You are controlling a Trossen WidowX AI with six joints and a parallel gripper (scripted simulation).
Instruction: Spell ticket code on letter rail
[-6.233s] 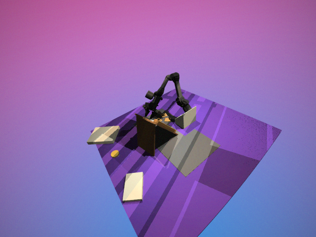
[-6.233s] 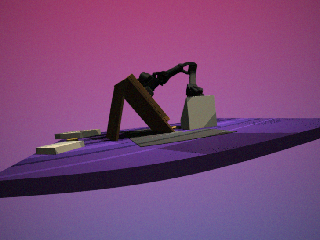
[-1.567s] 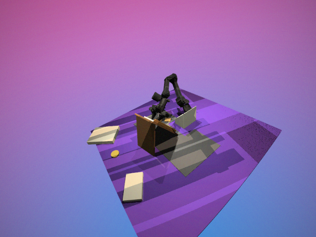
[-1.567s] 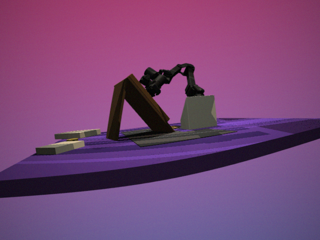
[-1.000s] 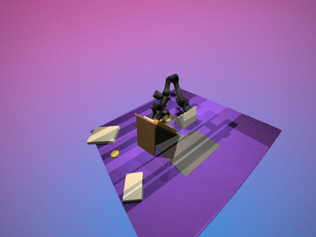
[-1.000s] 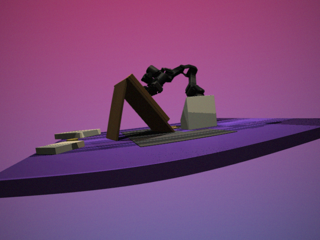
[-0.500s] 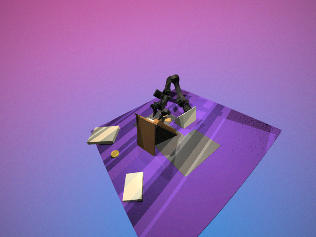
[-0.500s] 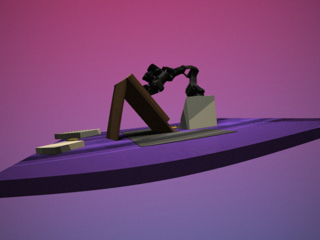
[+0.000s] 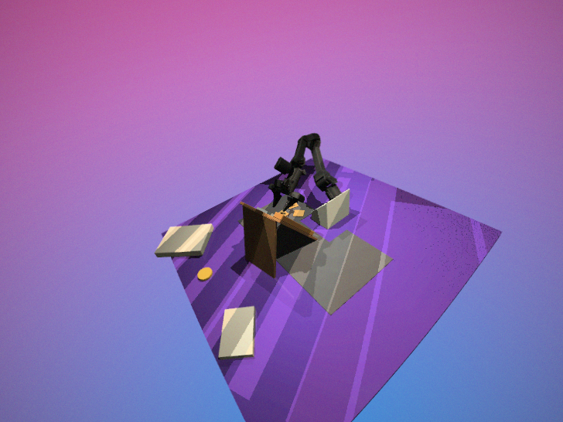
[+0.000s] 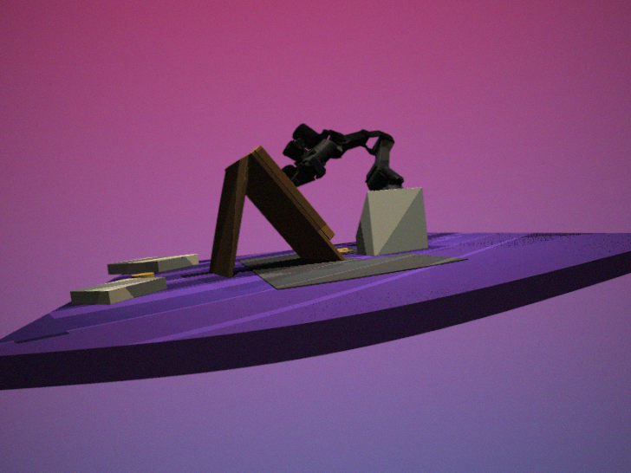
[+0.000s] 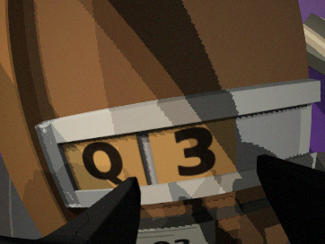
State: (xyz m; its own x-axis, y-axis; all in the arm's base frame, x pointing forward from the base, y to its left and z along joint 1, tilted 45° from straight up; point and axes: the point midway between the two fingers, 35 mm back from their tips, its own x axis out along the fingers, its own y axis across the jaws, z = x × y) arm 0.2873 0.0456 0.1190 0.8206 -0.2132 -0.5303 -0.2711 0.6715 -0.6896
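The grey letter rail [image 11: 274, 96] crosses the tilted brown board [image 11: 67, 67] [image 10: 290, 213]. In the wrist view a Q tile [image 11: 96, 157] sits at its left end. A 3 tile [image 11: 166, 161] stands to its right, with a narrow gap between them. The rail's right part holds no tile. My gripper [image 11: 198, 176] [image 9: 280, 207] is open in front of the rail, one finger below the Q tile's right edge, the other right of the 3 tile. The ticket [image 11: 188, 233] is cut off below, its print only partly visible. A loose orange tile [image 9: 298, 212] lies beyond the board in the top view.
A pale upright block [image 9: 334, 211] [image 10: 397, 218] stands near the arm's base. Two pale flat slabs [image 9: 184, 239] [image 9: 237, 331] and a yellow disc [image 9: 205, 273] [image 10: 142, 275] lie behind the board near the counter edge. A grey sheet [image 9: 349, 267] [image 10: 356, 272] lies beside the board.
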